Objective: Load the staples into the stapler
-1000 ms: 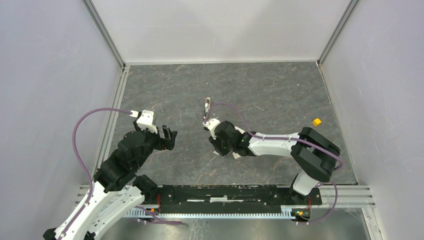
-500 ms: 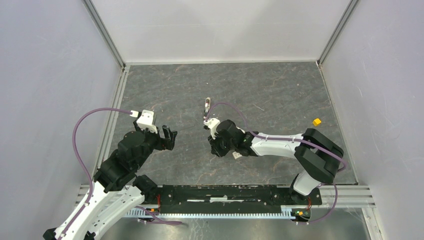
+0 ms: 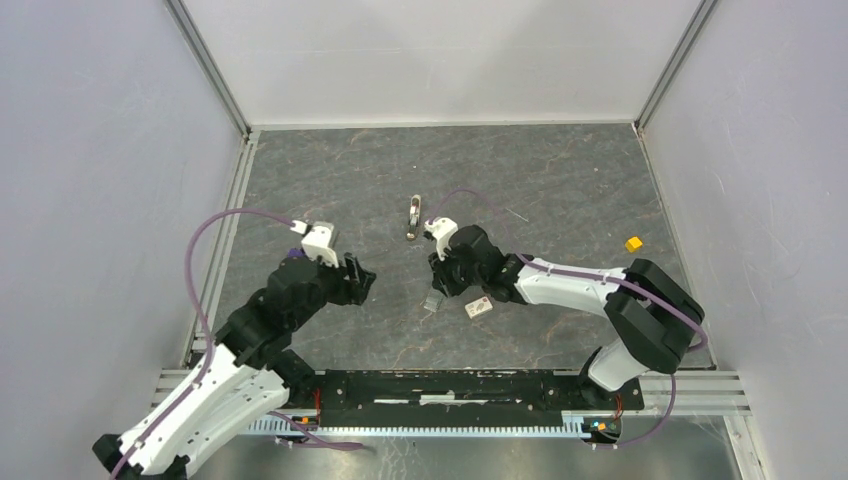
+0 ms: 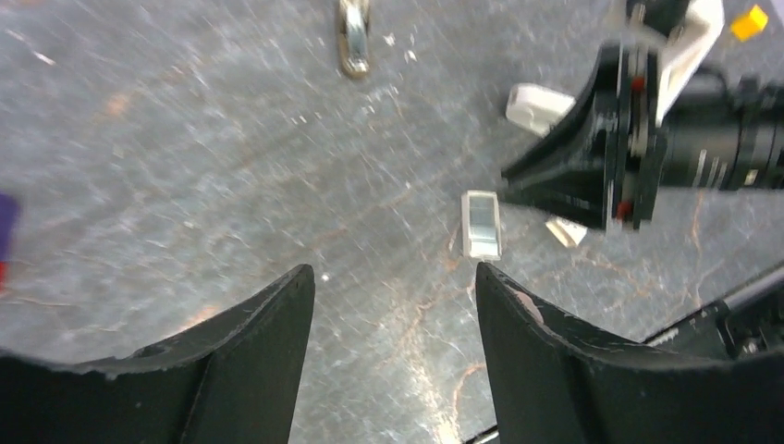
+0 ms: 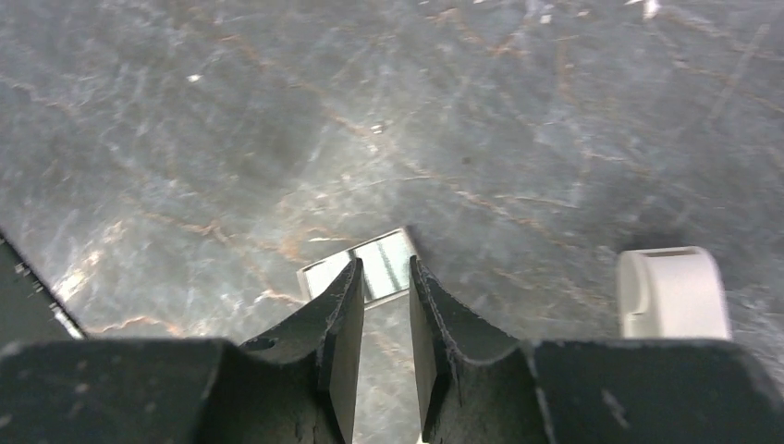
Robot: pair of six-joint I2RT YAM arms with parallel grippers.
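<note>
The staples are two things on the grey floor: a thin grey strip (image 3: 433,302) and a tiny white box with red print (image 3: 478,308) just right of it. The small metal stapler (image 3: 414,216) lies farther back. My right gripper (image 3: 441,288) hovers just behind the strip, its jaws a narrow gap apart and empty. In the right wrist view the strip (image 5: 361,266) lies just past the fingertips of the right gripper (image 5: 385,268). My left gripper (image 3: 363,282) is wide open and empty, left of the strip. Its wrist view shows that gripper (image 4: 395,277), the strip (image 4: 481,224) and the stapler (image 4: 353,37).
A yellow cube (image 3: 632,243) sits at the right. A small white rounded piece (image 5: 670,291) shows beside the right gripper. Walls enclose the floor on three sides. A black rail (image 3: 450,388) runs along the near edge.
My left arm has moved right, toward the middle. My right gripper has drawn back and to the right, uncovering the grey strip and the white box.
</note>
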